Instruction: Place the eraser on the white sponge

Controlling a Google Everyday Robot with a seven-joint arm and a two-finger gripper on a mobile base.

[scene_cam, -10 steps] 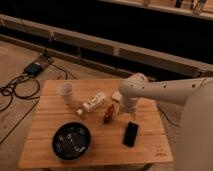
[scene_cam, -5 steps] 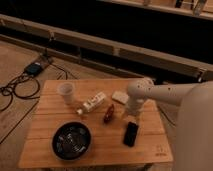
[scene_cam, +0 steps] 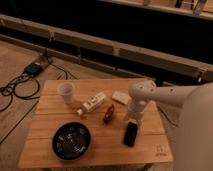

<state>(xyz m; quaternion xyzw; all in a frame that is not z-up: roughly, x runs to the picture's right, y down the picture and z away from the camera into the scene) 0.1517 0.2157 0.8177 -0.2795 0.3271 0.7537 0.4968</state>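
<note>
The eraser (scene_cam: 131,134) is a flat black block lying on the wooden table (scene_cam: 50,135), at the front right. The white sponge (scene_cam: 120,97) is a small off-white pad lying further back, near the table's far edge. My gripper (scene_cam: 132,118) hangs from the white arm (scene_cam: 165,95) just above the eraser's far end, between the eraser and the sponge. The arm's wrist hides little of the gripper.
A dark-red oblong object (scene_cam: 108,113) lies left of the gripper. A clear bottle with a white label (scene_cam: 92,104) lies on its side mid-table. A white cup (scene_cam: 65,92) stands at the back left. A black bowl (scene_cam: 72,140) sits front left. Cables (scene_cam: 20,85) lie on the floor.
The arm has moved a little toward the front and down, bringing the gripper to just above the eraser. The objects have not moved.
</note>
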